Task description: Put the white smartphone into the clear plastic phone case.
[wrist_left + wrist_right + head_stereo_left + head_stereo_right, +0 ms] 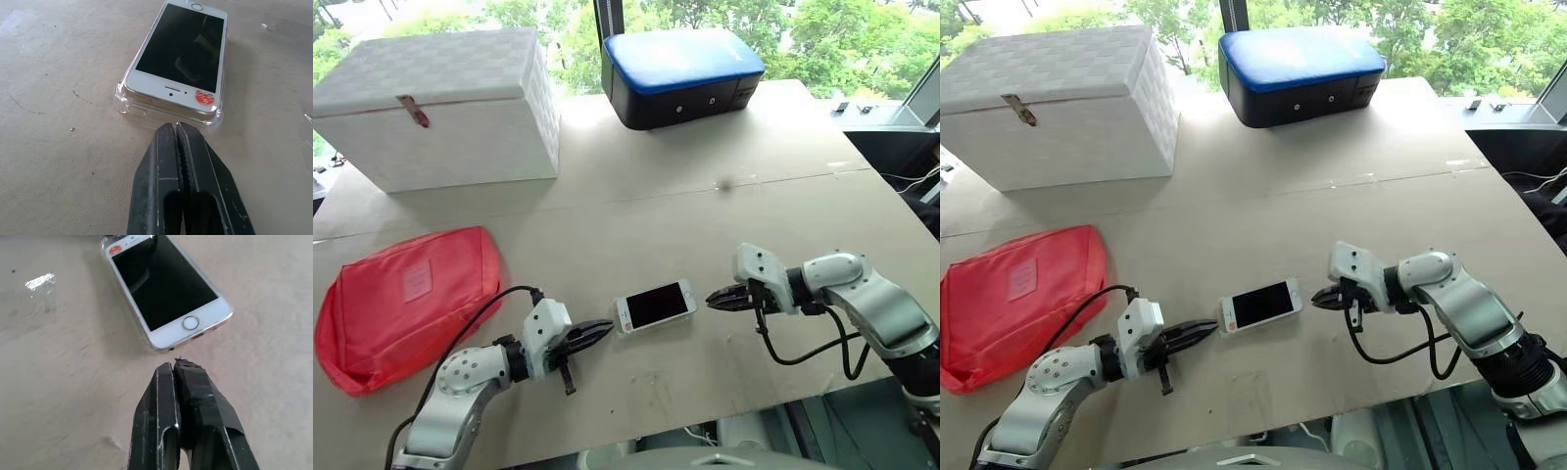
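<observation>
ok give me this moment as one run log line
phone: white smartphone screen up in clear plastic phone case, on table | left gripper: shut, at one end | right gripper: shut, at other end | neither holding

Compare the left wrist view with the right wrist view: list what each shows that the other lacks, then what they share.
Left wrist view alone: the clear plastic phone case jutting out around the phone's earpiece end, and the left gripper, fingers shut, apart from that end.

Right wrist view alone: the right gripper, fingers shut, just short of the home button end.

Both: the white smartphone lying screen-up on the table, with a red sticker beside its earpiece.
</observation>
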